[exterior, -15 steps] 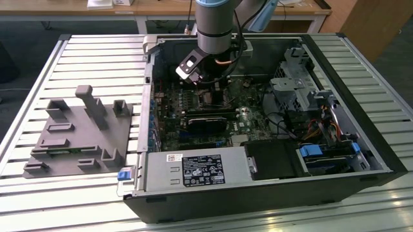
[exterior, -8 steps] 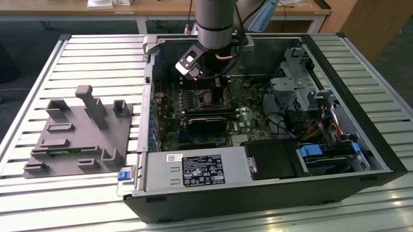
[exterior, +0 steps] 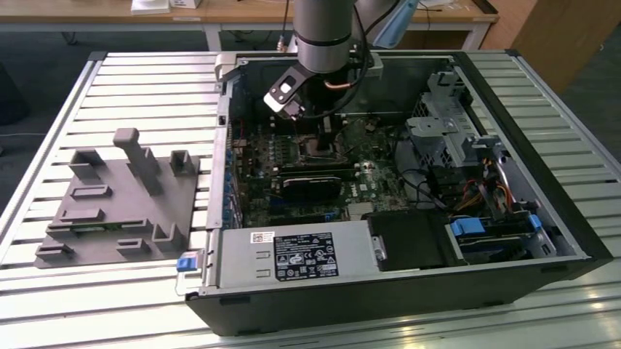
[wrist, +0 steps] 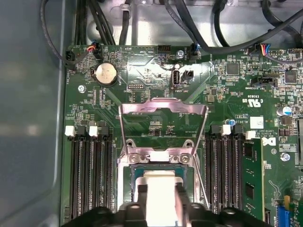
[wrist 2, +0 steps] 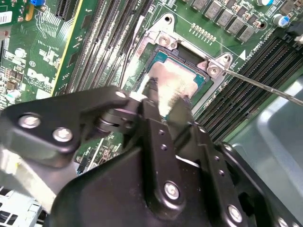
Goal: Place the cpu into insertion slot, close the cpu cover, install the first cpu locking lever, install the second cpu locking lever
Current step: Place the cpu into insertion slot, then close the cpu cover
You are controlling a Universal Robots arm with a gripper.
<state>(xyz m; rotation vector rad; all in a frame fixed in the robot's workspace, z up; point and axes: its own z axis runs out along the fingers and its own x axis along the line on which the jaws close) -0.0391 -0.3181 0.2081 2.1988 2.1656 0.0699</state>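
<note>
Item: open computer case (exterior: 388, 302) lying on a slatted worktop (exterior: 145, 94).

- Contents: we list a green circuit board (wrist: 142, 71), a labelled power supply box (exterior: 291, 256) and a long black card (exterior: 313, 185), both well apart from the hand.
- Socket (wrist: 127, 165): directly beneath the hand. Its cover frame (wrist: 163, 109) stands swung up just beyond the hand.
- Hand (wrist: 160, 194): we see it reaching down into the case in the exterior view (exterior: 327, 138). Its fingers (wrist: 140, 196) are closing on two opposite edges of the chip (wrist: 159, 177).
- Chip: lying in the socket opening. We cannot tell whether it is fully seated.
- Around the hand: rows of black memory slots (wrist: 92, 175) flank it on either side. A thin lever rod (wrist 2: 265, 86) runs out from the socket corner. A coin battery (wrist: 105, 74) lies further beyond the cover frame.
- Beside the case: a grey fixture block (exterior: 116, 211) sits on the worktop, well away from the hand.
</note>
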